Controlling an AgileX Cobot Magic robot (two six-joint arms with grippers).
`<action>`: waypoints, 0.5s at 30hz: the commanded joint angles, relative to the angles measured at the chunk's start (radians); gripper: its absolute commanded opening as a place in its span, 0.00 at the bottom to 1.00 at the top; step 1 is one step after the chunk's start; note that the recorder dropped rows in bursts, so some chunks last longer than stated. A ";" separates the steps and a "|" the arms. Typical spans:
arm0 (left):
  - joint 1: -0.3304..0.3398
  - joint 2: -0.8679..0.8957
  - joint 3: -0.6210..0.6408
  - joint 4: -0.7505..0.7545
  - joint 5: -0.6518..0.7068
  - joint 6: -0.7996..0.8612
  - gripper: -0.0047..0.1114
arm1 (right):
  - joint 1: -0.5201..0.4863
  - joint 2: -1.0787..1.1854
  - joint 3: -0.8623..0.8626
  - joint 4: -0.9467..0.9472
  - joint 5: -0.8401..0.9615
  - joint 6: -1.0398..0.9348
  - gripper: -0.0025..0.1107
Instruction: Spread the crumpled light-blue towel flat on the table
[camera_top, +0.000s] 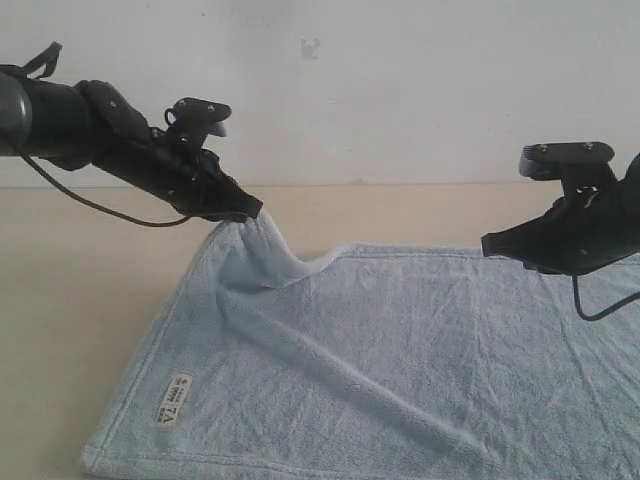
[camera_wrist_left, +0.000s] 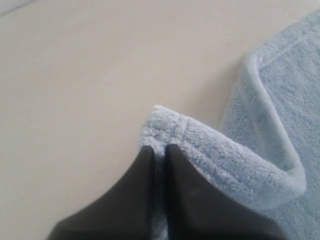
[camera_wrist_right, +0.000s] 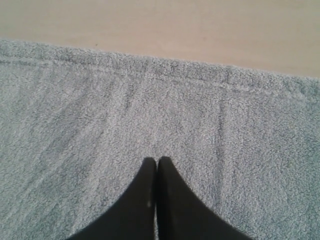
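Nearest, the towel (camera_top: 400, 360) lies mostly flat on the desk (camera_top: 60, 300), with its white label (camera_top: 172, 398) by the near left corner and a soft crease slanting across the pile. Farther back, my left fingers (camera_top: 248, 208) pinch the far left corner and hold it up off the desk, the cloth draping down from them. At the far right, my right fingers (camera_top: 490, 243) are pressed together on nothing, over the towel just inside its far edge; they do not touch it.

Label (camera_top: 172, 399): white patch, sat on the towel (camera_top: 400, 350) near one corner.
Print: dark characters, too blurred to be read.
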 joint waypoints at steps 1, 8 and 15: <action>0.036 -0.004 -0.002 0.028 -0.007 -0.083 0.07 | 0.001 -0.012 0.005 -0.003 -0.007 0.005 0.02; 0.084 -0.002 -0.002 0.213 -0.028 -0.340 0.07 | 0.001 -0.012 0.005 -0.003 -0.007 0.005 0.02; 0.111 -0.002 -0.002 0.364 0.028 -0.338 0.10 | 0.001 -0.012 0.005 -0.003 -0.007 0.007 0.02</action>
